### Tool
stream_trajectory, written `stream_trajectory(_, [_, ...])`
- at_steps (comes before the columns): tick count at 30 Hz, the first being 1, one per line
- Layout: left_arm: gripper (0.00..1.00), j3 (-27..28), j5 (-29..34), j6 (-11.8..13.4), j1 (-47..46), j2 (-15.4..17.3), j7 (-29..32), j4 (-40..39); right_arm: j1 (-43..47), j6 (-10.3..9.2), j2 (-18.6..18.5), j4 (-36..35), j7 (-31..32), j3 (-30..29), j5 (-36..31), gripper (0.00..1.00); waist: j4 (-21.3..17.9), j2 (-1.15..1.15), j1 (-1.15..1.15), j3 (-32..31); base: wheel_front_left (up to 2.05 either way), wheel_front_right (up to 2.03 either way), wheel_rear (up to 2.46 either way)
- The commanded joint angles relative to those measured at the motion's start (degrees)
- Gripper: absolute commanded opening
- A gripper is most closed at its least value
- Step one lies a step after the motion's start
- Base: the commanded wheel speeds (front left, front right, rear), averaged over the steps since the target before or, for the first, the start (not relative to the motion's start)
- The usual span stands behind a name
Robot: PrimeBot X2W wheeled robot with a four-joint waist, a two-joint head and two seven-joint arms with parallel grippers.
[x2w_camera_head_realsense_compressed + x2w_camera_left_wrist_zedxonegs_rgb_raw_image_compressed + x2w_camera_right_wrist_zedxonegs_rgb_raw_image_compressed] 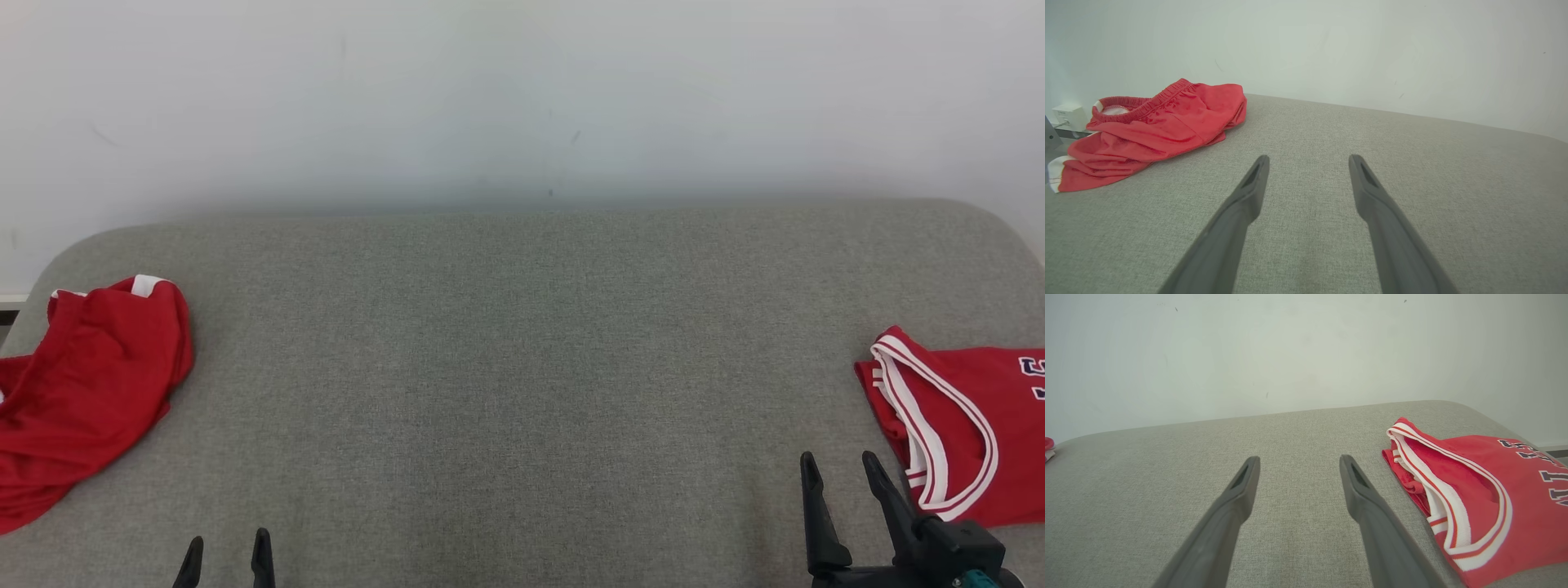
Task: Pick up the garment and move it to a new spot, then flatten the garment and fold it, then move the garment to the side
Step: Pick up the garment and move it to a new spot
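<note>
A crumpled red garment (90,384) with white trim lies at the left edge of the grey padded table (522,367); in the left wrist view it shows as red shorts (1155,126) with an elastic waistband. A red jersey (963,425) with white-striped trim and dark lettering lies folded at the right edge, also in the right wrist view (1482,490). My left gripper (229,543) hovers open at the lower left, right of the shorts, with nothing between its fingers (1309,159). My right gripper (839,461) stands open just left of the jersey, apart from it (1299,459).
A pale wall (522,98) runs behind the table's far edge. A white socket box (1069,116) sits on the wall beyond the shorts. The table's corners are rounded.
</note>
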Motion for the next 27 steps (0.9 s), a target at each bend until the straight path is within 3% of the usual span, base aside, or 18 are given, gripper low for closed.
stream_trajectory(1, [1.0, -0.1, -0.2, 0.1, -0.6, 0.2, -0.2, 0.1, -0.1, -0.17, 0.2, 0.0, -0.2, -0.1, -0.1, 1.0, 0.0, 0.0, 0.0, -0.1, 0.0, 0.0, 0.0])
stream_trajectory(15, [1.0, 0.6, -0.3, 0.1, -0.9, -0.2, -0.2, 0.7, -0.3, -0.17, 0.4, -0.1, -0.4, 0.5, 0.4, 1.0, 1.4, 0.0, 0.0, -1.0, 0.0, 0.0, 0.0])
stream_trajectory(27, [1.0, 2.0, 0.4, 0.1, -1.3, -0.1, -0.2, 0.8, 0.1, -0.17, 0.5, 0.3, 0.2, 2.8, 0.4, 1.0, 8.4, 0.0, 0.0, -1.5, 0.0, 0.0, 0.0])
